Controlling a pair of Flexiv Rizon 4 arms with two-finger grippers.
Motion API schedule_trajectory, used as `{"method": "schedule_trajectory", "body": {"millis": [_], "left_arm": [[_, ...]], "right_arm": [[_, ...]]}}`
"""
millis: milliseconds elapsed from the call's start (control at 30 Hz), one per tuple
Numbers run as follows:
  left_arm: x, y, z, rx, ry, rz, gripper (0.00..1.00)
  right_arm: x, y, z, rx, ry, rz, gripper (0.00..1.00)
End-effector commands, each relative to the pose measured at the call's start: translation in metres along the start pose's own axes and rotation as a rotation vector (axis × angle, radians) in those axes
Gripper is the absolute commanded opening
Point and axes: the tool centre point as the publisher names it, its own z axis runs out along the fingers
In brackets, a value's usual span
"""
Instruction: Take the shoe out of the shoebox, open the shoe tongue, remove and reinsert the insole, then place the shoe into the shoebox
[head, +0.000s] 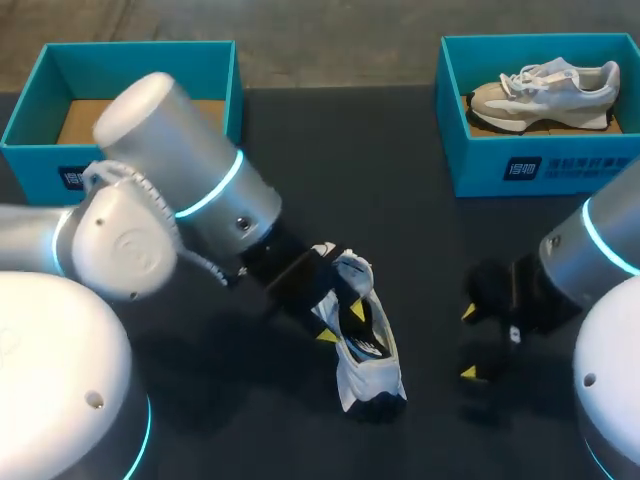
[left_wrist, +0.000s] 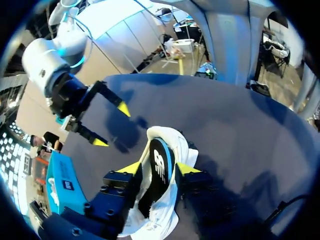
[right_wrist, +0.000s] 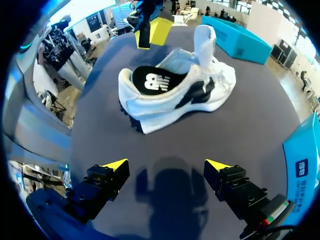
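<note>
A white shoe with black side panels (head: 372, 368) lies on the dark table between my two arms. Its tongue (right_wrist: 205, 40) stands up and a black insole (right_wrist: 150, 82) lies inside it. My left gripper (head: 340, 323) hangs over the shoe's opening. In the left wrist view its yellow tips (left_wrist: 158, 168) stand apart on either side of the shoe (left_wrist: 167, 137) and the insole (left_wrist: 159, 175), gripping nothing. My right gripper (head: 467, 342) waits wide open to the shoe's right, with bare table between its fingers (right_wrist: 165, 165). The left wrist view shows it (left_wrist: 111, 125) beyond the shoe.
An open teal shoebox (head: 140, 48) with a bare cardboard floor stands at the back left. A second teal shoebox (head: 540, 165) at the back right holds a beige and white shoe (head: 545, 90). My left arm's large links fill the table's left front.
</note>
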Motion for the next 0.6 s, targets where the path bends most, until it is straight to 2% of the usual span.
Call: {"method": "schedule_trajectory", "body": {"millis": [33, 100, 133, 167, 300, 600], "left_arm": [[-0.0090, -0.0006, 0.0044, -0.016, 0.234, 0.003, 0.59], [-0.0106, 0.0008, 0.0050, -0.018, 0.254, 0.005, 0.67], [-0.0112, 0.0014, 0.0052, -0.015, 0.276, 0.010, 0.89], [-0.0115, 0.0017, 0.0053, -0.016, 0.288, 0.014, 0.99], [-0.0176, 0.0039, 0.0009, -0.025, 0.279, 0.024, 1.00], [-0.0176, 0.0039, 0.0009, -0.025, 0.279, 0.024, 1.00]], "right_arm": [[-0.0031, -0.0099, -0.0560, 0.016, 0.021, -0.028, 1.00], [-0.0059, -0.0149, -0.0622, -0.004, 0.033, -0.088, 1.00], [-0.0070, -0.0166, -0.0643, -0.010, 0.045, -0.119, 1.00], [-0.0078, -0.0177, -0.0657, -0.010, 0.054, -0.136, 1.00], [-0.0078, -0.0177, -0.0657, -0.010, 0.054, -0.136, 1.00], [-0.0078, -0.0177, -0.0657, -0.010, 0.054, -0.136, 1.00]]}}
